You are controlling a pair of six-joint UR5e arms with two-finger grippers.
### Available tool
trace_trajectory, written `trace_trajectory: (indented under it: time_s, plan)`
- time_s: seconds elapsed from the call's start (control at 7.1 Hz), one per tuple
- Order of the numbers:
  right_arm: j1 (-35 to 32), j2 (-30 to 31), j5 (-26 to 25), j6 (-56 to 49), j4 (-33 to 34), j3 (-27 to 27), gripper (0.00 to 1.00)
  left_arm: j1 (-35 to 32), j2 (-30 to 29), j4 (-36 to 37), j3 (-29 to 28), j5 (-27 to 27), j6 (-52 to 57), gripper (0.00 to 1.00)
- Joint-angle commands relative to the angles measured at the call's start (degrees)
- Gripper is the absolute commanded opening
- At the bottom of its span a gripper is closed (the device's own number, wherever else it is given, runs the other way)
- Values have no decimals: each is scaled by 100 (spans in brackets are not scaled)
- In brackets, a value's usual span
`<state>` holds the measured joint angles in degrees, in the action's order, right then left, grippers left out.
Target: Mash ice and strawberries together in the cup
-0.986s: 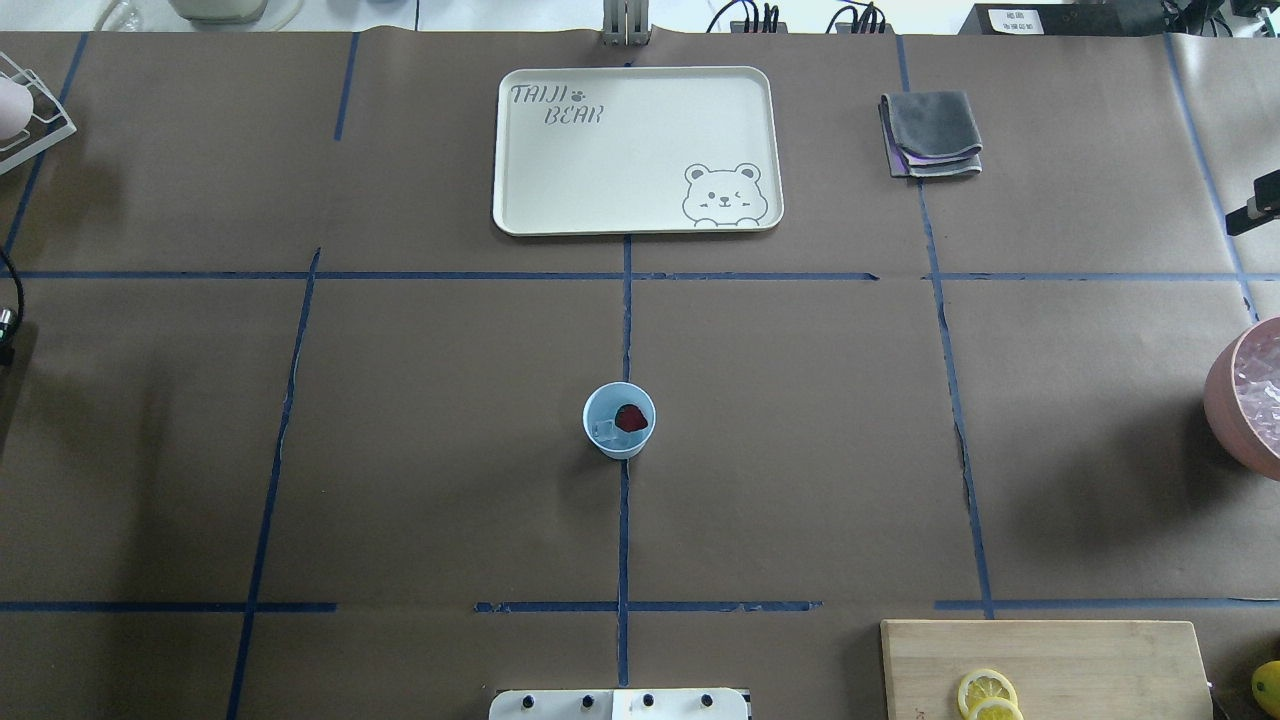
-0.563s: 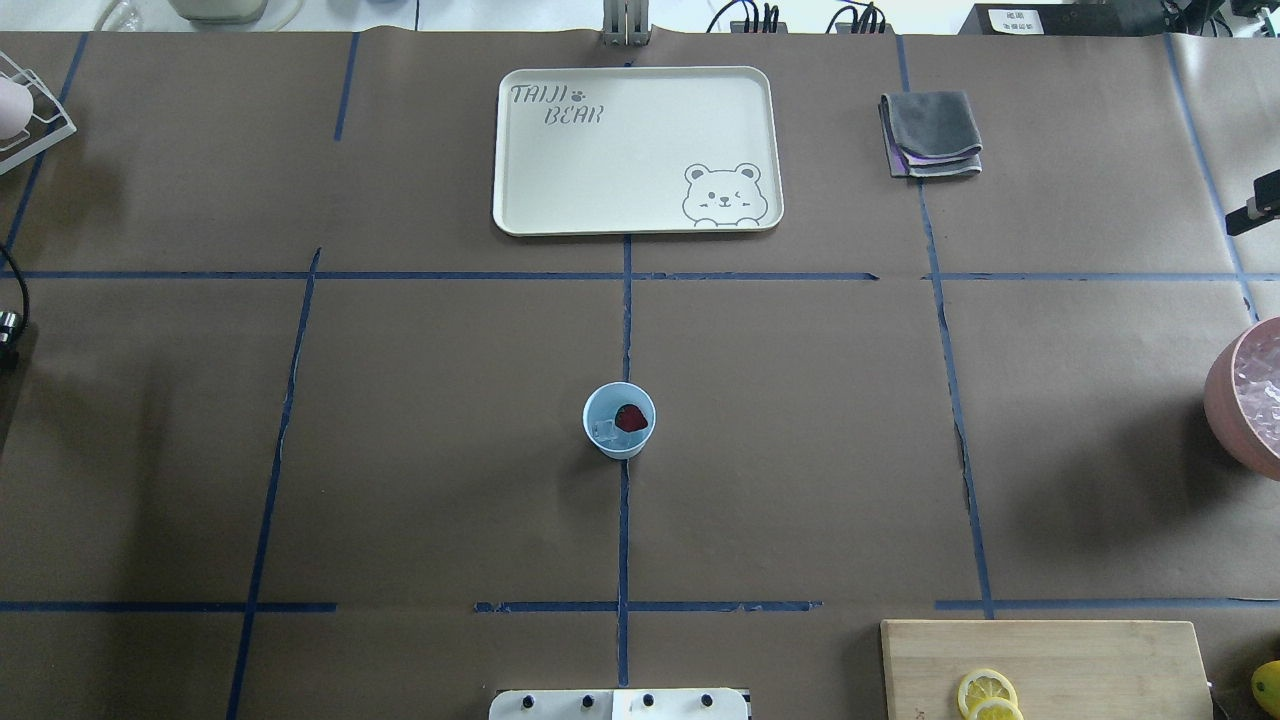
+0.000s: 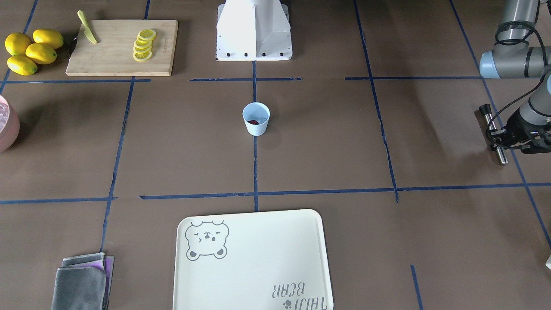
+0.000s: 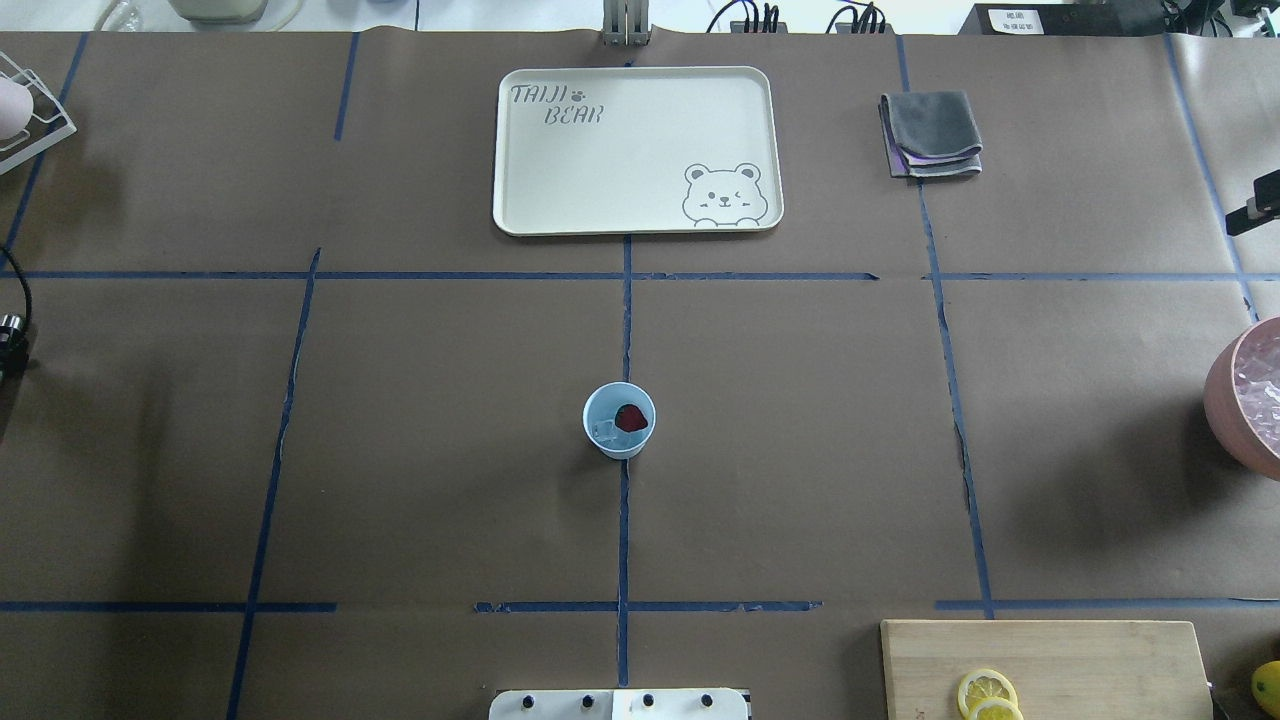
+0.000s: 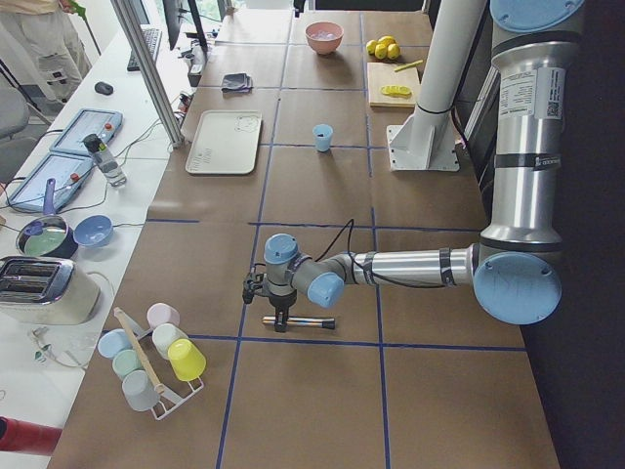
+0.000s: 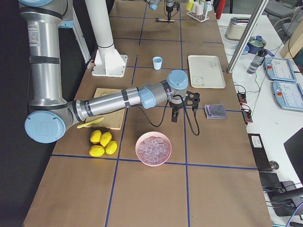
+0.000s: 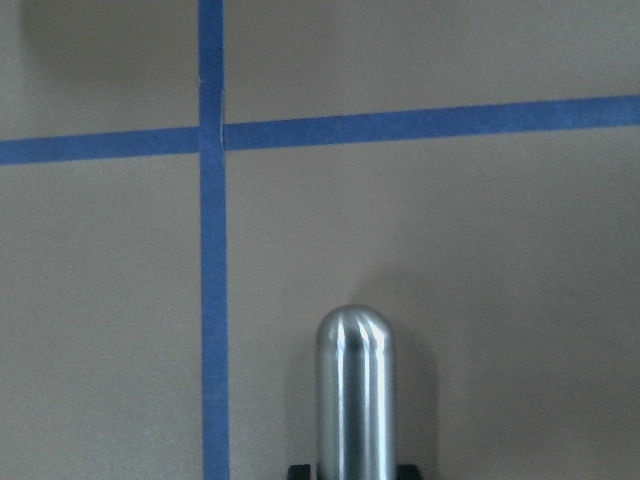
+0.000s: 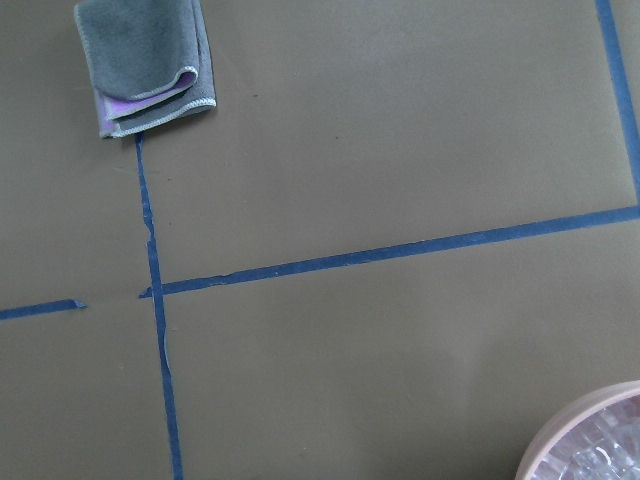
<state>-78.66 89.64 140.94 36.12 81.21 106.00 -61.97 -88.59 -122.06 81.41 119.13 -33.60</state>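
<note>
The pale-blue cup (image 4: 619,444) stands upright at the table's middle; it also shows in the front view (image 3: 256,125). Inside it lie a dark-red strawberry (image 4: 630,417) and a small clear ice chunk (image 4: 604,431). My left gripper (image 3: 500,140) is far off at the table's left end, opening to let go of a metal rod (image 3: 494,133) that lies level on the paper. The rod's rounded tip shows in the left wrist view (image 7: 353,390). My right gripper (image 6: 174,115) hangs over bare paper between the grey cloth and the pink bowl; it is wide open.
A cream bear tray (image 4: 637,150) lies at the far middle and a folded grey cloth (image 4: 931,133) at the far right. A pink bowl of ice (image 4: 1245,395) stands at the right edge. A cutting board (image 4: 1045,668) with lemon slices is front right. A cup rack (image 5: 156,357) stands beyond the left gripper.
At the overhead view's left edge the rod's tip has crept slightly inward and down. The cup and its contents have not moved.
</note>
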Motion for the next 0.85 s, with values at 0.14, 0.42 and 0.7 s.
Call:
trace_trajectory:
  time_s: [0.14, 0.42, 0.7]
  plan:
    - [-9, -51, 12, -44, 52, -17, 100, -52, 26, 94, 312, 110, 64, 100]
    - [-218, -16, -49, -506, 79, -192, 100, -384, 9, 227, 682, 1238, 73, 100]
    - [-701, -34, -32, -1594, 79, -805, 100, -1060, 192, 227, 867, 1945, 256, 100]
